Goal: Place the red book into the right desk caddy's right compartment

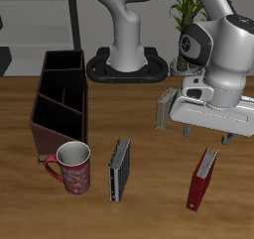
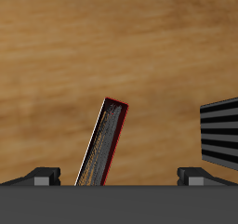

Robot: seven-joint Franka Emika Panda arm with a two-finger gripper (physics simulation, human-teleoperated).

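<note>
The red book stands on its edge on the table near the front, a slim dark-red cover around pale pages. My gripper hovers just above it, open, its fingers apart and holding nothing. In the wrist view the red book shows edge-on below the gripper, closer to one fingertip than to the other. The right desk caddy, a long dark maroon box with inner dividers, stands far across the table from the gripper.
A patterned red mug sits by the caddy's near end. A dark grey-black book stands between mug and red book. A small grey book stands behind the gripper.
</note>
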